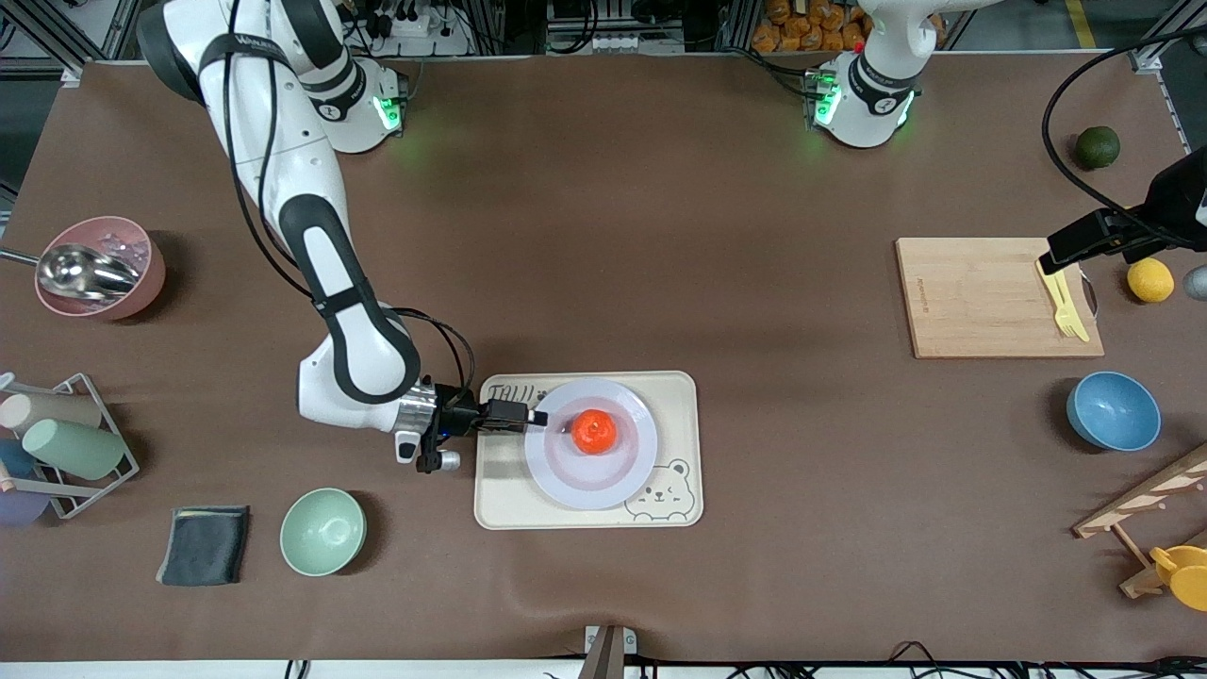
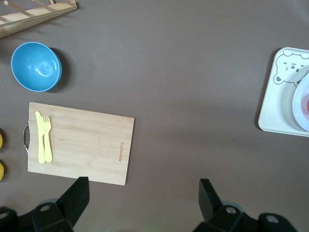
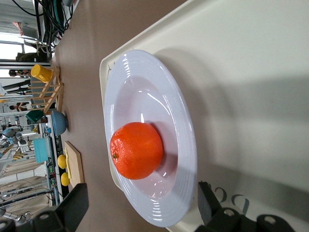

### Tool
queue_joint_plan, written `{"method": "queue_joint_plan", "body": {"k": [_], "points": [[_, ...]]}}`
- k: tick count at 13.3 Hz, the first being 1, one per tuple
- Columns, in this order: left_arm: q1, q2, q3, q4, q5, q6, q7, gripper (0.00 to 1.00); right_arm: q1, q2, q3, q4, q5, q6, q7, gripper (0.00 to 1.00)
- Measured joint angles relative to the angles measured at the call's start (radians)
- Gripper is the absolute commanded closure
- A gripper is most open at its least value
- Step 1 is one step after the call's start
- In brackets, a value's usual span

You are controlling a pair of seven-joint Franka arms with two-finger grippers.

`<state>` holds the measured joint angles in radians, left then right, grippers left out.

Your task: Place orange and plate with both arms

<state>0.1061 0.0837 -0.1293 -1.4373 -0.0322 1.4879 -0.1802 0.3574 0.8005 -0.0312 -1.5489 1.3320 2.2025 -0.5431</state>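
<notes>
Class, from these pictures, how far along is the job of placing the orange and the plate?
Done: the orange sits on the plate, which rests on the bear-print tray. In hand: nothing; the right pincer is open at the plate's rim, the left pincer open over the table by the cutting board. Left: seemingly only withdrawing.

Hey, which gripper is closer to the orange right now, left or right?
Right. The right gripper sits open at the plate's rim, beside the orange. The left gripper hangs open over the cutting board at the left arm's end of the table.
</notes>
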Motion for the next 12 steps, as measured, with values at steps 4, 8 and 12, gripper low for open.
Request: {"method": "queue_joint_plan", "body": {"k": [4, 8, 12], "points": [[0.000, 0.000, 0.000, 0.000, 0.000, 0.000, 0.000, 0.00, -0.049, -0.045, -0.005, -0.011, -0.117, -0.088, 0.027, 0.00], [0.000, 0.000, 0.000, -0.001, 0.000, 0.000, 0.000, 0.00, -0.137, -0.090, -0.007, -0.015, -0.321, -0.195, 0.036, 0.00], [0.000, 0.000, -0.001, -0.001, 0.000, 0.000, 0.000, 0.00, -0.170, -0.214, -0.008, -0.074, -0.560, -0.211, 0.066, 0.00]]}}
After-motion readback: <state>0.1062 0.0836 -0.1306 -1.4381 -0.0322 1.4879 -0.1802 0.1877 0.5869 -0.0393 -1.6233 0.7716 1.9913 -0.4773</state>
